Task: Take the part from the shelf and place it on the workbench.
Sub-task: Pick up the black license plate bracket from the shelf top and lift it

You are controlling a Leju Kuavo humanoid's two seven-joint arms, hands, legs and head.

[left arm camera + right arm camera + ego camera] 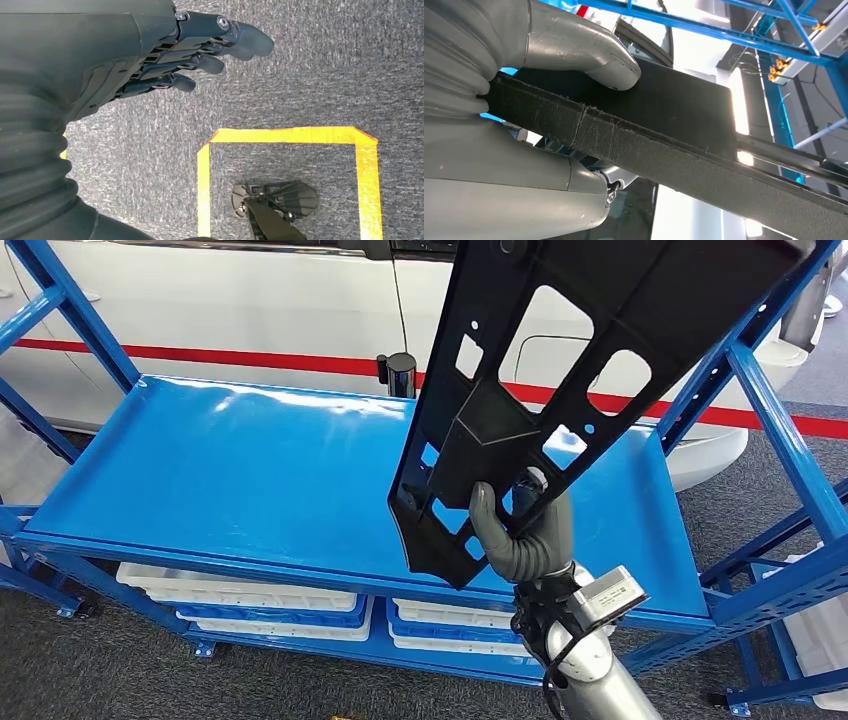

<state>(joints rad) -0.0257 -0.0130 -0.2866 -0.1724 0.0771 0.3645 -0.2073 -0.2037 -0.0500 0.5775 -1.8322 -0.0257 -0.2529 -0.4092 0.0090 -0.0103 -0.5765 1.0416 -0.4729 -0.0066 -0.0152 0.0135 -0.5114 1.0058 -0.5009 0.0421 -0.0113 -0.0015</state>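
A long black plastic panel [560, 360] with several cut-outs rises slantwise over the right half of the blue shelf board [220, 480]. My right hand [525, 535] grips its lower end from underneath, lifted off the board. In the right wrist view the thumb [589, 52] lies on the part's flat face and the fingers [524, 195] wrap its thick edge [649, 150]. My left hand [200, 50] hangs beside my body over grey carpet, its fingers loosely extended with nothing in them.
The blue rack's uprights [790, 450] stand close on the right and a diagonal brace [60, 330] on the left. White and blue bins [270, 605] sit on the lower level. A white car [250, 300] and a red barrier belt are behind. Yellow floor tape [285, 136] marks the carpet.
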